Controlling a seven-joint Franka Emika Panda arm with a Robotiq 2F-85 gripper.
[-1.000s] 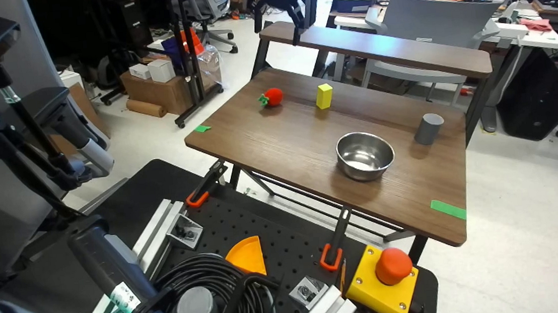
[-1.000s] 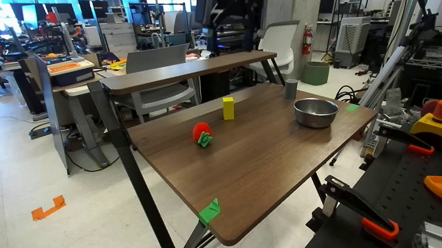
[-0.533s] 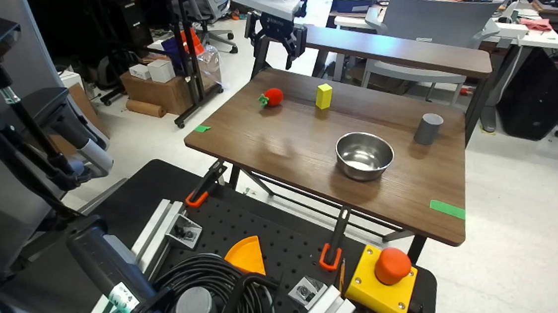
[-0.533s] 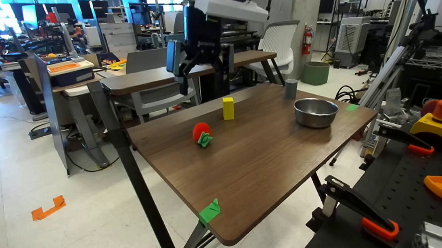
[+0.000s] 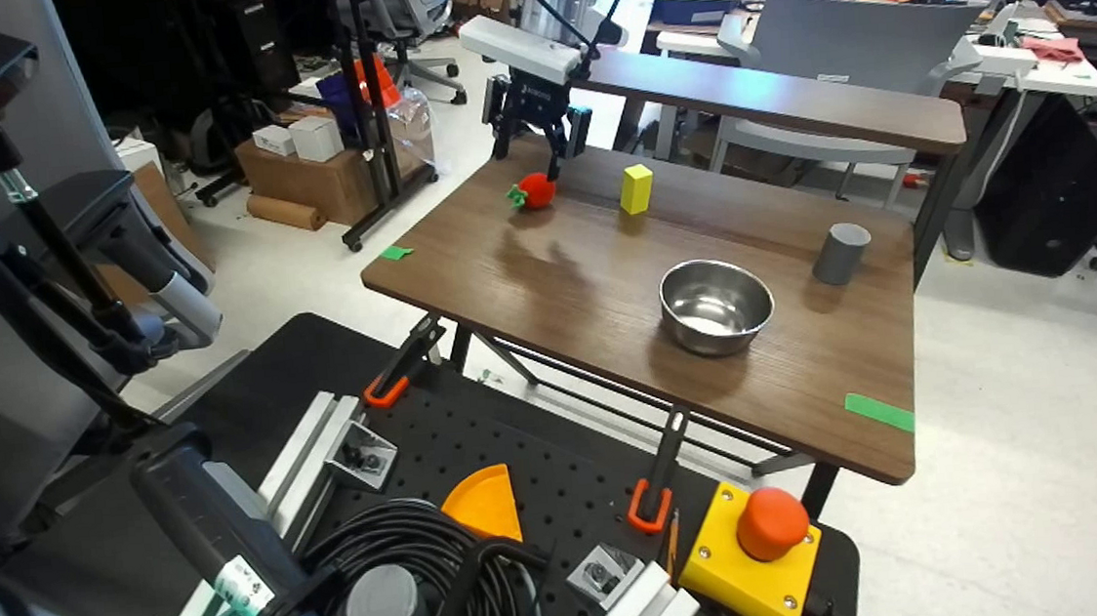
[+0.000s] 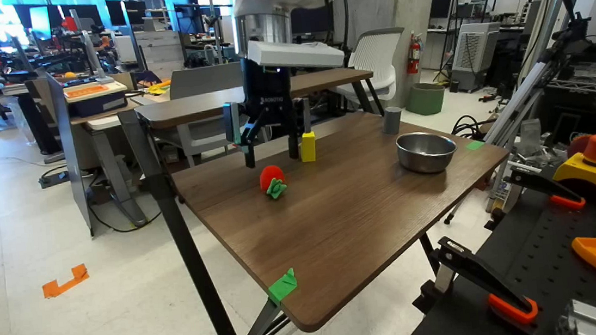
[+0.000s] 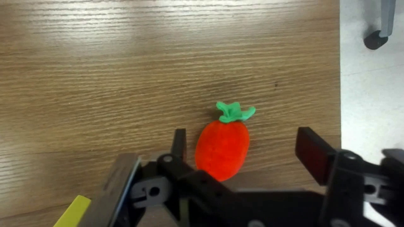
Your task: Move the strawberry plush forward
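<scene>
Strawberry plush (image 7: 222, 149), one, lower centre of the wrist view, framed between parted jaws; risk: an off-centre descent could let the nearer, frame-left jaw roll it.

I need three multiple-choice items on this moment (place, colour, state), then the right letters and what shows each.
1. Which of these stands nearest the soft red strawberry plush?
A) round metal bowl
B) upright yellow block
C) grey cylinder

2. What colour is the plush's leafy top?
A) green
B) white
C) purple

3. How is the black two-fingered gripper?
A) shut on the plush
B) out of view
C) open, holding nothing

Key
1 B: both exterior views show the block closest of the three.
2 A: the wrist view shows it plainly.
3 C: in the wrist view its fingertips stand well apart, gripping nothing.
</scene>
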